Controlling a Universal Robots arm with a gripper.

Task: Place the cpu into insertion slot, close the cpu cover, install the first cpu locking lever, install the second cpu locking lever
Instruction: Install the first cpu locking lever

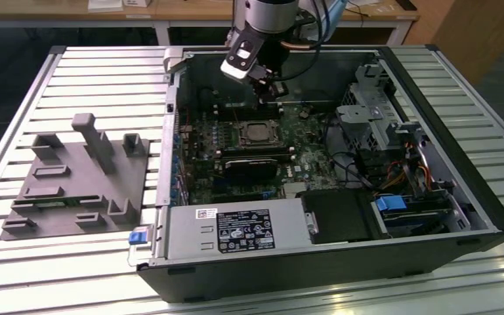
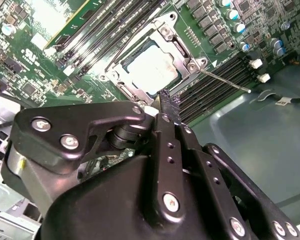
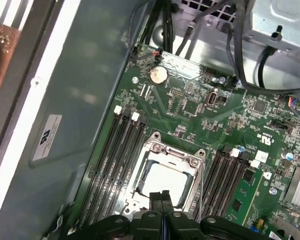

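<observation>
**Slatted bench, open case, arm over the socket**

Metal slats make up the table [image 1: 77, 262], and nearest me a black computer case [image 1: 322, 282] lies on it with its side off. Beside the case, toward the exterior view's left, sits a grey fixture [image 1: 77, 177]. Just inside the near wall is the silver power supply [image 1: 234, 230]. Behind that the green board [image 1: 201, 141] lies flat, with a black block [image 1: 252, 167] on it.

Just past the block is the slot [image 1: 242, 133]. The cpu [image 2: 152, 70] is already seated in it, its pale metal top showing in both wrist views [image 3: 162, 180]. The cover [image 2: 165, 30] lies flat over the chip, framing it through its window [image 3: 172, 152]. Long black memory slots [image 3: 122, 150] run along both sides of the socket. In the second wrist view a thin lever [image 2: 225, 81] reaches out from one corner of the cover across those slots.

The gripper [image 1: 272, 95] hangs over the far edge of the socket. Its two black fingers are pressed together with nothing between them [image 2: 167, 102]. In the first wrist view the tips [image 3: 162, 197] sit right at the cover's rim; I cannot tell whether they touch it.

Beyond the case stands a wooden desk [image 1: 191, 10].
</observation>
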